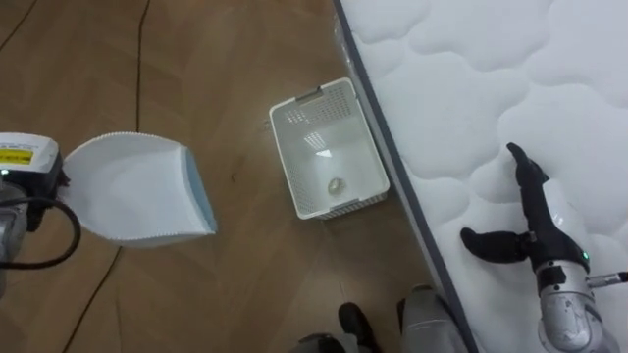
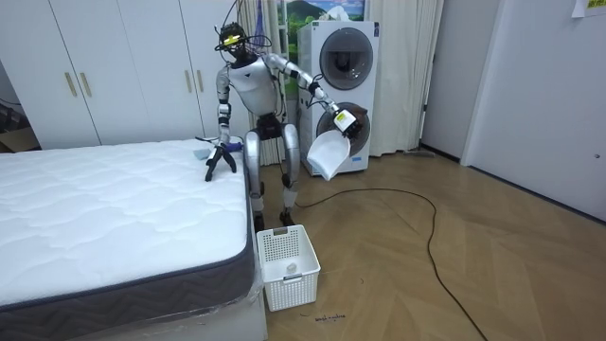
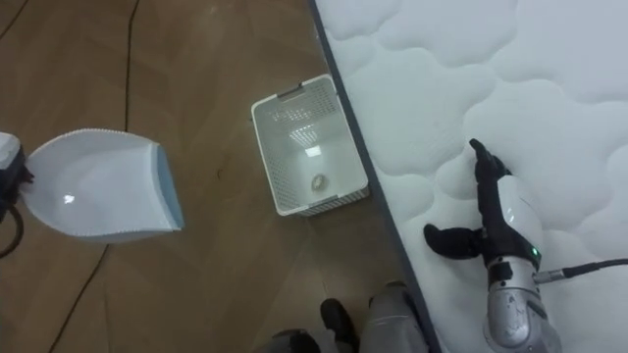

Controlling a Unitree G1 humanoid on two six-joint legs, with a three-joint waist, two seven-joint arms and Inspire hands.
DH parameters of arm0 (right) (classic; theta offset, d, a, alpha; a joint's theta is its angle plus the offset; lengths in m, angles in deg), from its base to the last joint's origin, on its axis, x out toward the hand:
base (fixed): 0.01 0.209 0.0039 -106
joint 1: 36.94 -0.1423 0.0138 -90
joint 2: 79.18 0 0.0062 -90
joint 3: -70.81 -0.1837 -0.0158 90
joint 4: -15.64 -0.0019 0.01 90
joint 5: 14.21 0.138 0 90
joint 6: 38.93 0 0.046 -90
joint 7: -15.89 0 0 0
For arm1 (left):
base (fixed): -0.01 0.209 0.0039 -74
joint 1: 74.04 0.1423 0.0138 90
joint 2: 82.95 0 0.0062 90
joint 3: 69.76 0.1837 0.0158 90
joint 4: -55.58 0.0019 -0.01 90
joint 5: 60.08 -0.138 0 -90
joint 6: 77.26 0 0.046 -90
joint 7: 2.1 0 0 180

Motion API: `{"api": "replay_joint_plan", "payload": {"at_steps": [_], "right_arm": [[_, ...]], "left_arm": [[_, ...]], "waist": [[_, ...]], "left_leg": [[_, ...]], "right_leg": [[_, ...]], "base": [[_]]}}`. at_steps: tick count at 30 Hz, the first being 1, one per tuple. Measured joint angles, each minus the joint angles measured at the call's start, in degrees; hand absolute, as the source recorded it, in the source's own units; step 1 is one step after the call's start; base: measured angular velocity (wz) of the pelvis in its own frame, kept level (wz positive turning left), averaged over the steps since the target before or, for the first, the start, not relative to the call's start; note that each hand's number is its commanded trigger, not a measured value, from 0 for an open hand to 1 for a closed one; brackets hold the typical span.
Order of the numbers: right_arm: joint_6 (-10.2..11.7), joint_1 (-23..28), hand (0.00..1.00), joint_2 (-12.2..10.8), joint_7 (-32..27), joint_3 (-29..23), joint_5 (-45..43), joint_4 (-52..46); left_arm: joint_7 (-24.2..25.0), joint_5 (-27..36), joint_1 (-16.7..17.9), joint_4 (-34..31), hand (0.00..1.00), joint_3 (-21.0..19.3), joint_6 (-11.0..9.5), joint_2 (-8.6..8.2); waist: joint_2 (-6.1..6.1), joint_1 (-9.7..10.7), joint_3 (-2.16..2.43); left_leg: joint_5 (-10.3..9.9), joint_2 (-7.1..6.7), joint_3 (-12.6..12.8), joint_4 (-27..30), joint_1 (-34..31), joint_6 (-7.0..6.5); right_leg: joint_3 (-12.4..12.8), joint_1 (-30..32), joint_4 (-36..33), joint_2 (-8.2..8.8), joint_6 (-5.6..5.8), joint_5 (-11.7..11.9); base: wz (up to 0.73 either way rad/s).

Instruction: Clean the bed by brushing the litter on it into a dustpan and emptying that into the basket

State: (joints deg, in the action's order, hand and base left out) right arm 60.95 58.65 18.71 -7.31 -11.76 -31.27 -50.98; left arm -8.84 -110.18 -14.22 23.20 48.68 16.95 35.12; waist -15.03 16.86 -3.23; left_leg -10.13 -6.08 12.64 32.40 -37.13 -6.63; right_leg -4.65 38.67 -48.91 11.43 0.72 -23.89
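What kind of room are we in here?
Probably a bedroom that doubles as a laundry room: a bare quilted mattress, white wardrobes along the wall, and two stacked front-loading laundry machines beside them.

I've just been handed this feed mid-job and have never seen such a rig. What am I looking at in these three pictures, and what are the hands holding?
This is a two-legged humanoid robot standing on a wood floor beside a bare white mattress. Two pictures come from the cameras in its head, looking down. The third comes from a camera standing in the room, facing the robot.

Its right hand rests open on the mattress, fingers straight. Its left hand holds a white dustpan up above the floor.

On the floor beside the mattress stands a white basket with one small pale object in it. I cannot tell what that object is.
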Motion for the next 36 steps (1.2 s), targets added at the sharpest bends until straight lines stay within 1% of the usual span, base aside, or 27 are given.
{"api": "replay_joint_plan", "payload": {"at_steps": [2,4,5,7,9,11,13,14,16,18,19,20,21,22,23,24,25,27,28,29,30,31,32,33,34,35,36], "right_arm": [[0.0,0.0,0.00,0.0,-0.1,0.3,1.0,-0.1],[0.0,0.0,0.00,0.1,-0.1,0.3,1.3,-0.2],[0.1,0.0,0.00,0.1,-0.1,0.3,1.3,-0.3],[0.1,0.0,0.00,0.1,-0.1,0.3,1.4,-0.5],[0.2,0.0,0.00,0.1,-0.5,0.9,2.2,-0.4],[0.6,0.0,0.00,0.2,-1.1,1.6,3.6,0.8],[0.7,0.0,0.00,0.7,-1.2,2.1,3.8,1.1],[0.9,0.0,0.00,0.8,-1.3,2.3,3.8,2.0],[1.7,0.0,0.00,0.9,-1.6,2.4,4.4,2.9],[3.3,0.0,0.00,0.9,-1.6,2.6,5.6,4.5],[3.6,0.0,0.00,0.9,-1.6,2.6,5.6,4.8],[3.9,0.1,0.00,0.9,-1.3,2.6,5.9,5.3],[3.9,0.1,0.00,0.9,-1.2,2.7,6.3,5.4],[4.0,0.1,0.00,0.9,-1.2,2.9,8.0,5.4],[4.0,0.4,0.00,0.9,-1.2,2.9,8.3,5.4],[4.2,1.0,0.00,0.9,-1.3,2.9,8.3,5.4],[4.4,1.3,0.00,0.9,-1.4,2.9,8.3,5.4],[4.7,1.6,0.00,0.8,-1.6,3.1,8.2,6.2],[4.9,1.6,0.00,0.8,-1.6,3.1,8.2,6.6],[5.0,1.8,0.00,0.8,-1.6,3.6,8.2,7.0],[5.0,2.1,0.00,0.6,-1.6,4.0,8.0,7.3],[4.8,2.3,0.00,0.3,-1.6,4.0,8.0,7.3],[4.4,3.1,0.00,-0.4,-1.6,4.0,8.1,7.3],[4.3,3.5,0.00,-0.6,-1.5,4.0,8.3,7.5],[4.1,4.5,0.00,-1.2,-1.2,3.4,8.6,8.1],[3.7,5.9,0.00,-1.8,-1.0,2.3,9.3,8.3],[3.4,6.6,0.00,-1.9,-1.0,2.1,10.2,8.4]], "left_arm": [[0.1,0.6,-0.5,0.6,1.00,0.0,0.0,0.15],[0.2,1.8,-1.2,1.2,1.00,0.0,0.0,0.38],[0.2,2.5,-1.7,2.0,1.00,0.0,0.0,0.44],[0.1,3.4,-1.8,2.1,1.00,0.0,0.0,0.44],[0.1,3.7,-1.8,1.8,1.00,0.0,0.0,0.43],[-0.7,4.7,-2.1,1.4,1.00,0.0,-0.2,0.43],[-1.9,5.7,-2.1,1.2,1.00,0.0,-0.5,0.42],[-2.4,6.1,-2.1,0.9,1.00,0.0,-0.5,0.38],[-3.6,7.2,-2.1,-0.1,1.00,0.0,-0.6,0.35],[-6.0,9.3,-2.1,-1.9,1.00,0.0,-1.6,-0.04],[-6.5,9.4,-2.1,-2.5,1.00,0.0,-2.2,-0.19],[-7.7,9.5,-2.0,-3.9,1.00,0.0,-3.2,-0.32],[-8.3,9.6,-2.0,-4.6,1.00,0.0,-3.6,-0.42],[-9.5,10.1,-1.9,-5.9,1.00,0.0,-4.6,-0.52],[-10.9,10.2,-1.3,-7.5,1.00,-0.3,-5.0,-0.92],[-12.1,10.2,-0.9,-9.5,1.00,-0.3,-5.6,-0.96],[-12.8,10.2,-0.9,-10.3,1.00,-0.3,-6.2,-0.96],[-15.8,10.0,0.3,-13.3,1.00,-2.2,-8.0,-0.96],[-16.5,10.0,1.0,-13.8,1.00,-3.0,-8.7,-0.96],[-18.0,10.2,2.8,-14.8,1.00,-5.0,-9.7,-0.96],[-19.4,10.3,5.8,-16.7,1.00,-7.9,-10.1,-0.98],[-20.0,10.5,7.2,-17.4,1.00,-9.0,-10.4,-0.98],[-20.7,11.7,10.1,-19.1,1.00,-10.7,-10.9,-0.98],[-20.8,12.6,11.4,-20.2,1.00,-11.3,-11.0,-0.99],[-20.8,13.4,14.0,-22.2,1.00,-12.6,-11.9,-1.09],[-20.8,13.9,15.5,-24.6,1.00,-12.9,-12.4,-1.12],[-20.9,14.0,16.2,-26.0,1.00,-13.1,-12.4,-1.16]], "waist": [[-0.01,-0.1,0.00],[-0.01,-0.2,0.00],[-0.01,-0.1,-0.01],[0.01,-0.2,0.00],[0.00,-0.1,-0.01],[0.08,0.1,-0.05],[0.14,0.0,-0.10],[0.31,0.0,-0.23],[0.45,0.0,-0.30],[1.04,0.1,-0.77],[1.16,0.1,-0.84],[1.49,0.0,-1.08],[1.57,0.0,-1.09],[2.02,-0.3,-1.19],[2.30,-0.6,-1.10],[2.37,-1.3,-1.04],[2.46,-1.8,-1.01],[3.54,-4.4,-0.51],[3.79,-5.1,-0.34],[4.42,-6.3,0.04],[4.73,-6.6,0.27],[4.84,-6.7,0.32],[5.37,-7.0,0.66],[5.53,-7.1,0.78],[5.96,-7.1,1.16],[6.52,-7.3,1.65],[6.77,-7.6,1.90]], "left_leg": [[0.0,0.35,0.3,0.3,-0.1,0.00],[0.0,0.88,1.5,0.3,-0.1,-0.04],[-0.1,1.33,2.5,0.3,0.0,-0.20],[-0.2,1.53,3.3,0.3,0.4,-0.28],[-0.2,1.83,3.8,0.3,0.8,-0.29],[-0.3,2.64,4.7,0.3,1.8,-0.34],[-0.4,2.88,4.7,0.3,2.3,-0.29],[-0.5,2.89,4.8,0.3,2.8,-0.33],[-0.6,2.99,4.8,0.4,3.0,-0.36],[-0.6,3.11,4.8,0.1,4.0,-0.34],[-0.7,3.28,4.8,0.1,4.3,-0.27],[-0.8,3.40,4.6,0.0,4.8,-0.19],[-0.8,3.44,4.6,-0.1,4.9,-0.19],[-1.0,3.48,4.6,0.0,5.3,-0.17],[-1.2,3.65,4.7,0.3,5.5,-0.06],[-1.8,4.26,4.8,0.7,5.6,0.11],[-2.0,4.56,4.8,0.9,5.6,0.19],[-2.5,5.02,4.3,0.8,6.5,0.95],[-2.7,5.11,4.2,0.8,6.9,1.17],[-2.9,5.16,3.9,0.8,7.9,1.55],[-3.3,5.13,2.3,0.9,9.0,2.20],[-3.5,5.09,1.3,1.0,9.6,2.51],[-3.7,4.98,-0.1,0.8,11.2,2.88],[-3.8,4.96,-0.9,0.7,12.0,3.09],[-4.0,5.08,-1.4,0.1,13.8,3.34],[-4.0,5.30,-1.2,-0.8,15.5,3.35],[-4.0,5.37,-1.2,-1.6,16.2,3.37]], "right_leg": [[0.2,0.1,0.0,-0.32,-0.11,0.1],[0.7,0.3,-0.3,-0.59,-0.14,0.1],[1.0,0.4,-0.7,-0.66,-0.14,0.1],[1.6,0.4,-1.1,-0.73,-0.26,0.0],[1.7,-0.1,-1.0,-0.85,-0.42,-0.1],[1.3,-1.5,-0.3,-1.24,-0.60,-0.2],[1.2,-2.2,0.1,-1.48,-0.67,-0.1],[1.1,-2.6,0.2,-1.43,-0.65,-0.1],[0.9,-3.0,0.3,-1.44,-0.63,-0.2],[0.5,-4.3,1.0,-1.52,-0.64,-0.2],[0.3,-4.8,1.3,-1.57,-0.65,-0.2],[0.0,-5.6,1.8,-1.55,-0.68,-0.2],[0.0,-5.8,2.1,-1.54,-0.69,-0.2],[0.0,-6.0,2.3,-1.56,-0.69,-0.1],[0.2,-6.0,2.6,-1.75,-0.68,-0.1],[0.6,-6.3,3.3,-2.33,-0.79,0.1],[0.9,-6.5,3.6,-2.75,-0.87,0.3],[3.5,-6.7,4.7,-4.26,-1.07,1.1],[4.1,-7.0,5.0,-4.65,-1.06,1.3],[5.2,-7.7,5.4,-5.18,-1.14,1.5],[6.4,-9.2,6.4,-5.93,-1.14,1.8],[6.8,-10.0,6.9,-6.35,-1.07,2.0],[7.7,-11.8,8.1,-6.94,-1.08,2.2],[7.8,-12.8,8.6,-7.16,-1.10,2.3],[7.9,-15.1,10.4,-7.50,-1.06,2.5],[8.1,-16.6,12.1,-7.77,-1.03,2.9],[8.3,-17.3,12.9,-7.99,-0.96,3.2]], "base": [[0.00],[0.00],[0.00],[-0.02],[-0.03],[0.02],[0.00],[0.00],[0.02],[0.05],[0.06],[0.06],[0.00],[-0.08],[-0.19],[-0.22],[-0.32],[-0.61],[-0.83],[-0.79],[-0.76],[-0.65],[-0.44],[-0.41],[-0.21],[-0.15],[-0.11]]}}
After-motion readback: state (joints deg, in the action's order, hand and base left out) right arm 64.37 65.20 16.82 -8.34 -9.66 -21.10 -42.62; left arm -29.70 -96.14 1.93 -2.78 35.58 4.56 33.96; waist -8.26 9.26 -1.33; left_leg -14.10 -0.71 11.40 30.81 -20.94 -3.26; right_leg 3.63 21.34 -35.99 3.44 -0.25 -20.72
